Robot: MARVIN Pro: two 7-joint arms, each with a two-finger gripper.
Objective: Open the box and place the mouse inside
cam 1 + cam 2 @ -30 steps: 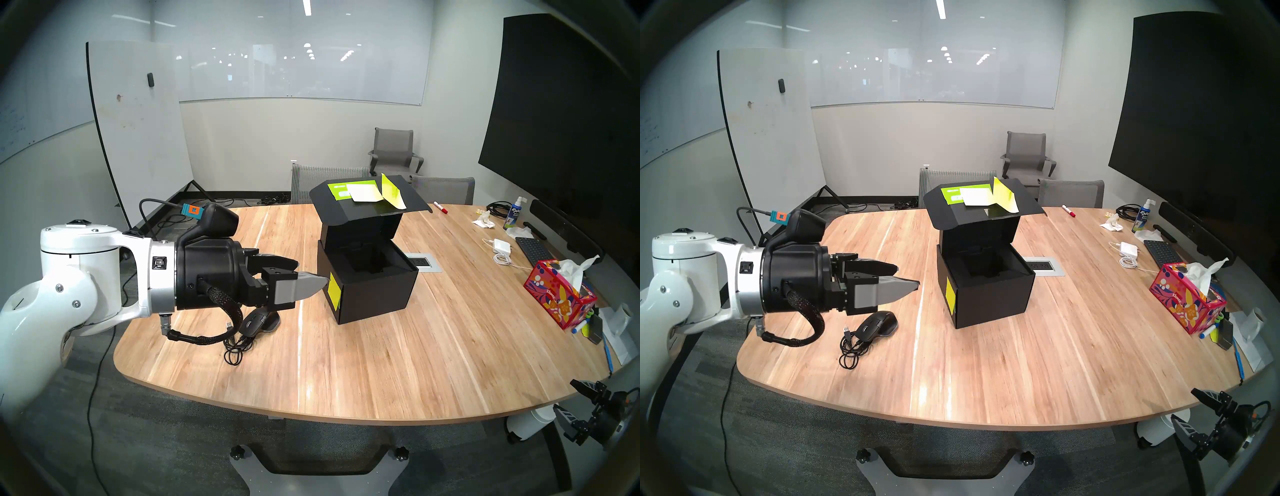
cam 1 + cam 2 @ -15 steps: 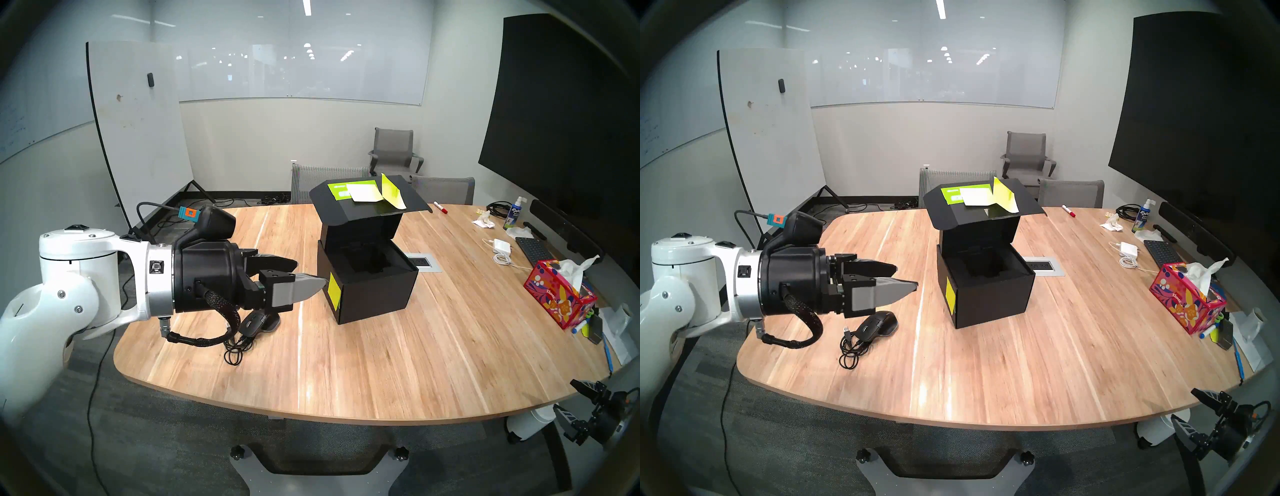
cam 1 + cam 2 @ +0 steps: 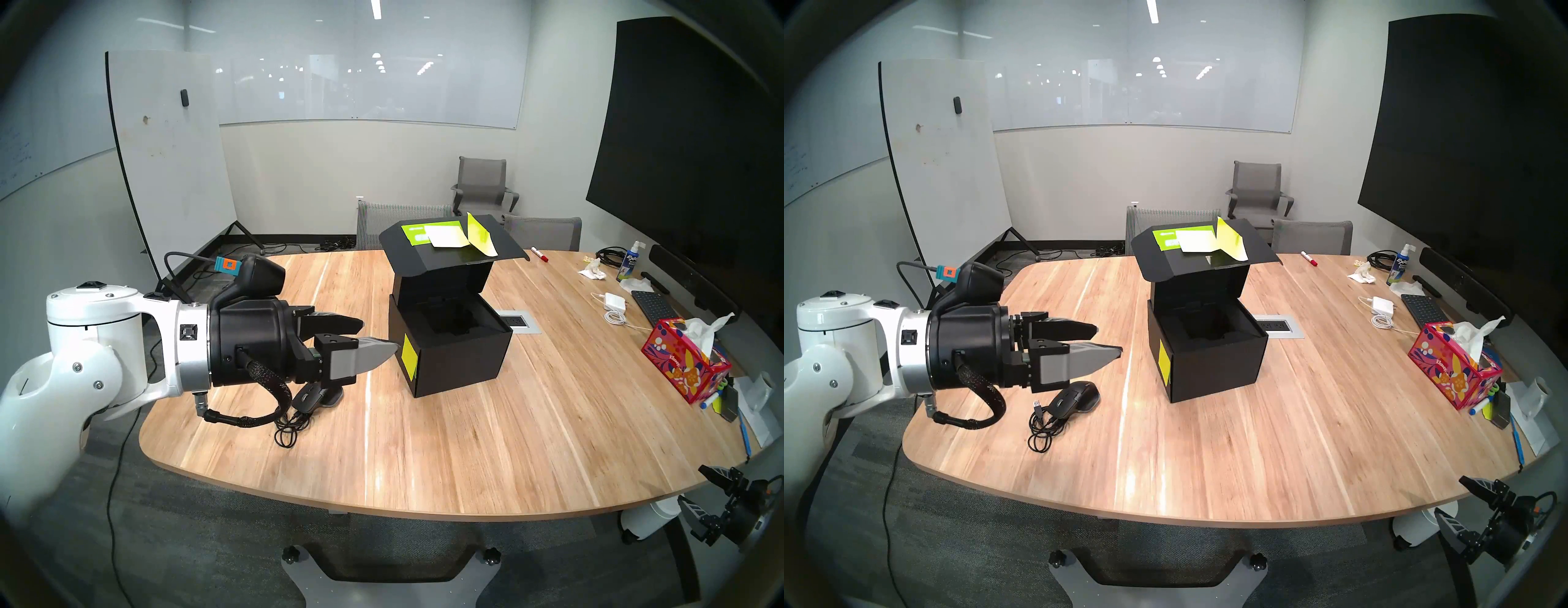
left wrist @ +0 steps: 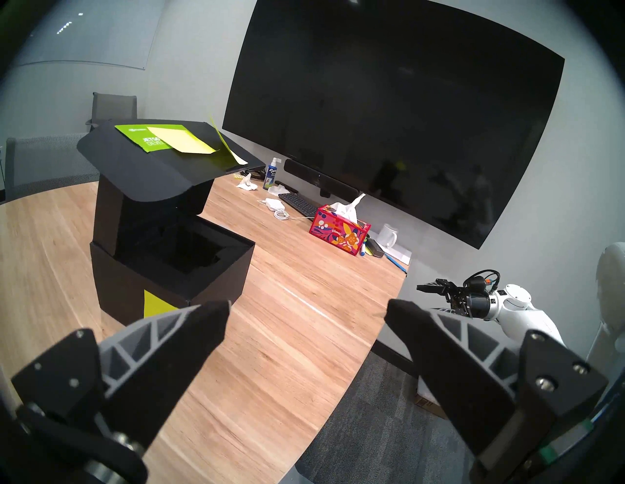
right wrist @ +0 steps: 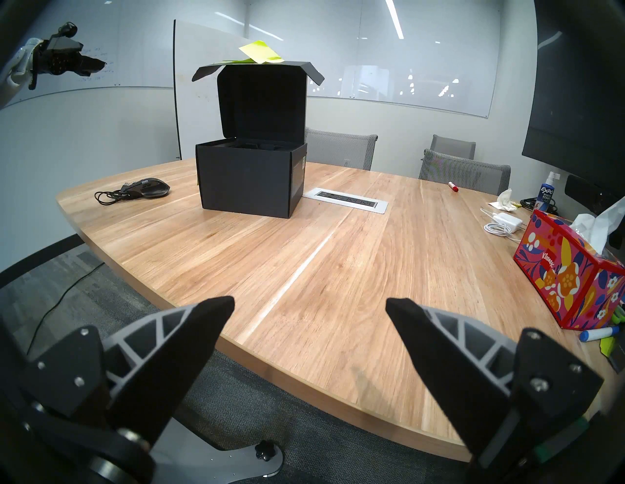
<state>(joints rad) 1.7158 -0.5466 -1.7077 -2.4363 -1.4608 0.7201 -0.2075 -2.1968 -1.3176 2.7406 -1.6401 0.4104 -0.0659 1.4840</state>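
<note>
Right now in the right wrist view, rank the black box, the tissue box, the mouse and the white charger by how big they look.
1. Black box, largest.
2. Tissue box; it sits nearer the camera, so its true size is unsure.
3. Mouse.
4. White charger, smallest, though close to the mouse.

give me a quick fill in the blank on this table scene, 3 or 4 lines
1. The lid of the black box is ____.
2. The mouse lies on the ____, not in the box.
3. The left gripper holds ____.
4. The tissue box sits to the box's ____.

Missing words: open; table; nothing; right
</note>
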